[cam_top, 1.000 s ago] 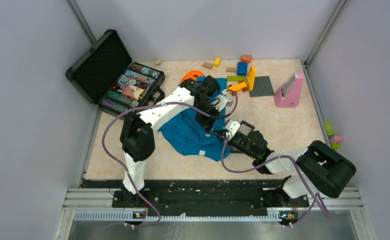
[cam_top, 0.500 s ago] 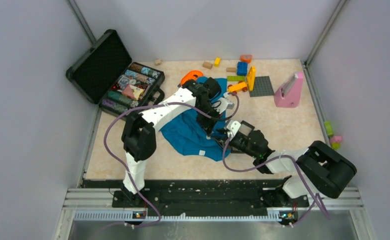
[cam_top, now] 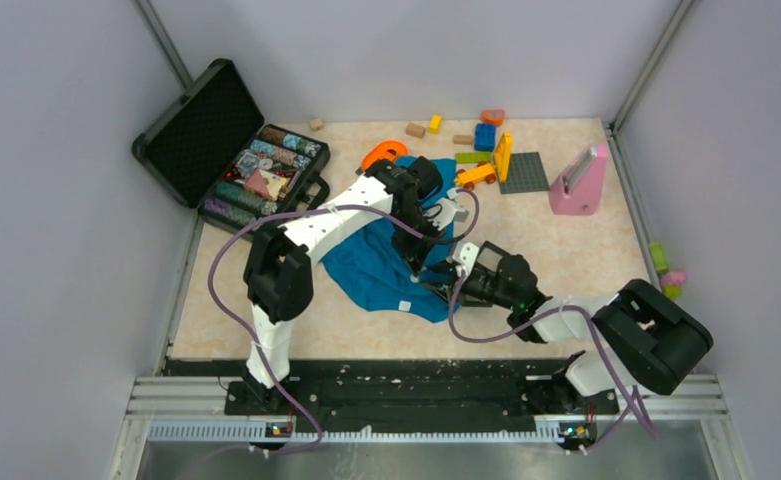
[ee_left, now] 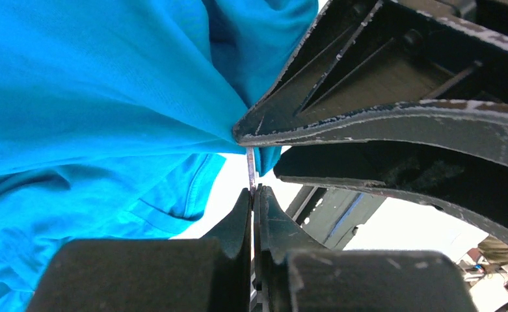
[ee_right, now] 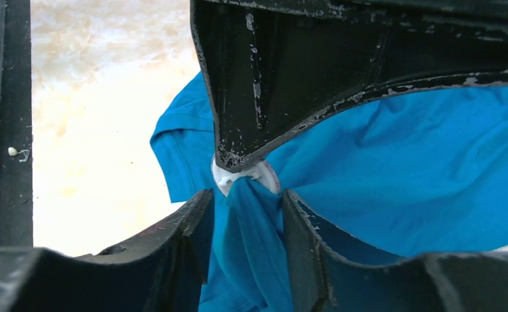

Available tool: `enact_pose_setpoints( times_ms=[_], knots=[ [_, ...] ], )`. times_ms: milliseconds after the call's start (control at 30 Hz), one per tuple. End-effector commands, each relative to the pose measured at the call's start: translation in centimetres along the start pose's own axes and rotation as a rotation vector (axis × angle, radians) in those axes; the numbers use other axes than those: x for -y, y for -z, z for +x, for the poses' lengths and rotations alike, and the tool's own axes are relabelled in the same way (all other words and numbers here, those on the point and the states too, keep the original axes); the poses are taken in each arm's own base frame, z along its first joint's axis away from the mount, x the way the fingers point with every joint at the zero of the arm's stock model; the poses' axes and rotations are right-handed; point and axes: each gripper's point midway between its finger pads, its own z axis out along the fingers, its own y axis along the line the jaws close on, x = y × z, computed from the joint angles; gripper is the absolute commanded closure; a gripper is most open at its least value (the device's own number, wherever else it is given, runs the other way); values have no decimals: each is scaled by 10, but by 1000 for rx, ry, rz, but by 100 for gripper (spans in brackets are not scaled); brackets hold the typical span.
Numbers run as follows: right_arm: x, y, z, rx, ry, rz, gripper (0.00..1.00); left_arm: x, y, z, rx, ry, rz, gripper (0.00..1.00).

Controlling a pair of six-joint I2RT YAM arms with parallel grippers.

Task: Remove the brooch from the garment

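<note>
The blue garment (cam_top: 378,268) lies crumpled mid-table. The brooch (ee_right: 265,175), a small pale round disc, sits on a bunched fold of it. My left gripper (ee_left: 252,193) is shut on the brooch (ee_left: 251,168), seen there edge-on as a thin strip. Its finger (ee_right: 270,78) hangs over the disc in the right wrist view. My right gripper (ee_right: 241,201) is closing on the fold of garment (ee_right: 401,162) just below the brooch. In the top view the left gripper (cam_top: 421,268) and right gripper (cam_top: 444,280) meet at the garment's right edge; the brooch is visible there.
An open black case (cam_top: 231,150) with coloured pieces stands at the back left. Toy blocks (cam_top: 481,140), a grey baseplate (cam_top: 523,172), a pink piece (cam_top: 578,182) and an orange piece (cam_top: 384,152) lie at the back. Small toys (cam_top: 666,270) sit beyond the right edge.
The right gripper has edged slightly towards the front, still beside the left gripper. The left gripper has stayed at the garment's right edge, barely moving.
</note>
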Motion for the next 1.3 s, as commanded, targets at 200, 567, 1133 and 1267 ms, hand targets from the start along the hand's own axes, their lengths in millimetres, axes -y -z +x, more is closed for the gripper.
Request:
enact_pose_setpoints(
  times_ms=[200, 567, 1133, 1267],
  knots=[
    [-1, -11, -23, 87, 21, -25, 59, 14, 14, -5, 10, -66, 7, 100],
    [-8, -12, -26, 102, 18, -63, 87, 12, 14, -10, 18, -68, -38, 89],
    [7, -9, -27, 98, -65, 38, 100, 5, 82, -39, 748, 18, -217, 8],
    [10, -5, -49, 205, -178, 38, 100, 3, 90, -24, 941, 78, -171, 8]
  ],
)
